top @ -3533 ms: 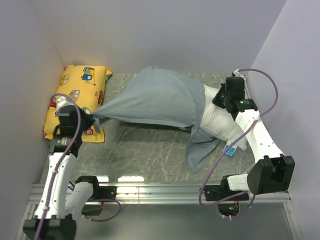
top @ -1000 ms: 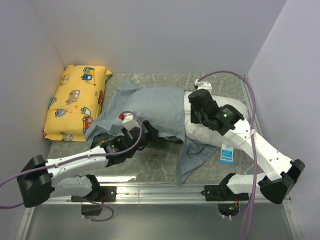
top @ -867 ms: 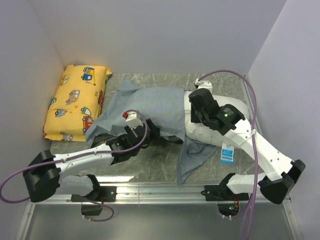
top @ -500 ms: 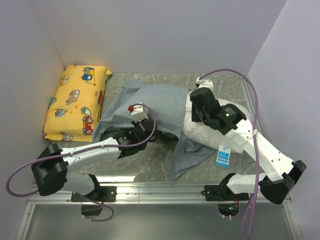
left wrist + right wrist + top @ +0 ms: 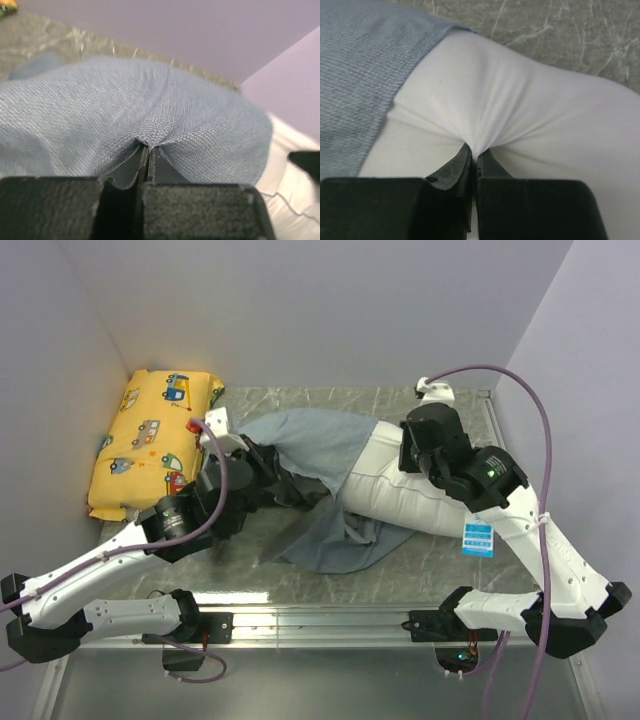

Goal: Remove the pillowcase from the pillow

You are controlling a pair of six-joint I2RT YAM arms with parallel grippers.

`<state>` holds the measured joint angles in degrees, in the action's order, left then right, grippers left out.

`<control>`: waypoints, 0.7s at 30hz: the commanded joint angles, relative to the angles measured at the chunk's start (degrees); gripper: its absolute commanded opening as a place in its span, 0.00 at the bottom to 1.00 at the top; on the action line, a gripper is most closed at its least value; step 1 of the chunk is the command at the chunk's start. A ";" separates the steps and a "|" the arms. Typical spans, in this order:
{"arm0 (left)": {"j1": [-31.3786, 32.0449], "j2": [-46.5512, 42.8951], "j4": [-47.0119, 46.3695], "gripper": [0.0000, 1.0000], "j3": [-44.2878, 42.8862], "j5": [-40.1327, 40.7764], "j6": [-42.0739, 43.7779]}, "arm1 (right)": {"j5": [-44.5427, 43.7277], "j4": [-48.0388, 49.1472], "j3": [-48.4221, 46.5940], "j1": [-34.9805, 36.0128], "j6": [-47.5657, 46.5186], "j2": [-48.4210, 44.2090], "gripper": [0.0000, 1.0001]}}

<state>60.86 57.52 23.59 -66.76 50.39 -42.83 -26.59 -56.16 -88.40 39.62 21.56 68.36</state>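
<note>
Pillowcase of soft blue-grey fabric is pinched in the left tool; plump white rectangular pillow is pinched in the right tool.

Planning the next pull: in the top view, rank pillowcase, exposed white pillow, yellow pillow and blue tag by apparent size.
Tied for largest, too alike to rank: pillowcase, yellow pillow, exposed part of the pillow. The left arm covers some pillowcase.
Smallest by far: blue tag.

One white pillow, one yellow pillow, one pillowcase
</note>
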 commanded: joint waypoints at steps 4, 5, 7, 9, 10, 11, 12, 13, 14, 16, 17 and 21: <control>-11.03 4.71 7.26 0.01 -9.88 -0.12 5.39 | 1.00 11.22 8.30 -14.46 -3.02 -3.49 0.00; -16.07 1.93 2.30 0.01 -5.35 -4.82 5.56 | 1.71 12.12 9.55 -16.13 -2.67 -3.76 0.00; -29.88 -1.69 -2.66 0.00 0.38 -13.87 4.96 | 2.07 13.09 11.05 -20.09 -1.79 -3.23 0.00; -37.27 -2.85 -2.24 0.01 3.91 -17.67 3.55 | 2.77 13.62 11.58 -23.25 -1.44 -2.71 0.00; -43.83 -2.67 -2.32 0.00 4.62 -20.13 2.50 | 3.38 14.14 12.11 -23.96 -1.17 -2.62 0.00; -46.25 -2.24 -3.20 0.01 6.89 -26.60 2.14 | 5.21 14.58 12.37 -24.41 -1.08 -2.44 0.00; -48.01 -2.15 -5.90 0.00 8.30 -29.71 1.87 | 5.93 15.02 12.55 -24.50 -0.82 -2.35 0.00; -48.72 -1.97 -7.23 0.00 9.53 -32.52 1.96 | 6.63 15.20 12.90 -24.50 -0.65 -2.18 0.00; -48.56 -1.10 -7.94 0.01 11.29 -35.51 1.70 | 7.33 15.64 13.25 -24.50 -0.47 -2.18 0.00; -47.51 -0.39 -9.69 0.01 13.31 -37.37 0.82 | 9.80 16.69 14.56 -23.63 -0.90 -2.18 0.00; -46.81 -0.13 -10.66 0.00 15.67 -37.99 0.82 | 9.98 16.96 14.92 -23.10 -0.99 -2.18 0.00; -42.24 0.40 -13.04 0.00 19.73 -37.48 0.03 | 8.05 17.40 16.07 -17.75 -2.05 -3.14 0.22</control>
<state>16.51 58.59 15.64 -49.04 13.23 -41.93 -13.15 -44.38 -71.81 19.09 21.41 67.72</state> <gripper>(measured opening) 0.012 0.146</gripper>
